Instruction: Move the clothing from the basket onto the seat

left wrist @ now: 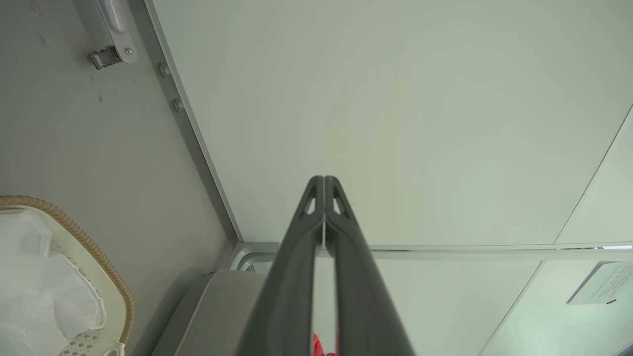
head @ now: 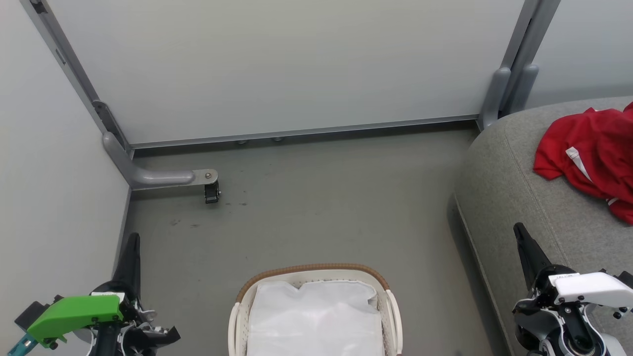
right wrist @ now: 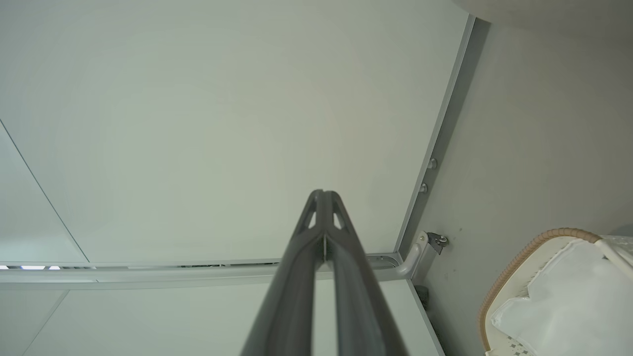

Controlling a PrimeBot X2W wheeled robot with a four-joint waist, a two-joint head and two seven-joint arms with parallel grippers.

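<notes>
The clothing [head: 591,148] is lying in a crumpled red heap on the seat [head: 514,207], over on the robot's right. It runs off the edge of the head view, so I can't tell if that's one garment or both. It looks like thin jersey-type fabric with a bit of white stripe showing, so my guess is super light, floppy, zero stiffness, and not fragile at all. If it needed grabbing again I'd pinch a raised fold or bunched ridge rather than a flat patch, since flat cloth tends to slide out from under fingers. Expect it to dangle and drag wherever you lift it.

The seat is grey woven upholstery with a big rounded corner and a stitched seam, probably grippy enough that cloth stays put. The basket [head: 316,269] sits on the floor [head: 316,198] in front of the robot, well apart from the heap. It's cream plastic with perforated sides and a brown woven rim, and the part in view holds just the white liner [head: 316,316]. The job looks basically done to me.

Both claws are clenched on nothing. The left gripper [head: 132,240] and right gripper [head: 518,228] each have their fingers pressed together, tips pointing up, one either side of the basket
</notes>
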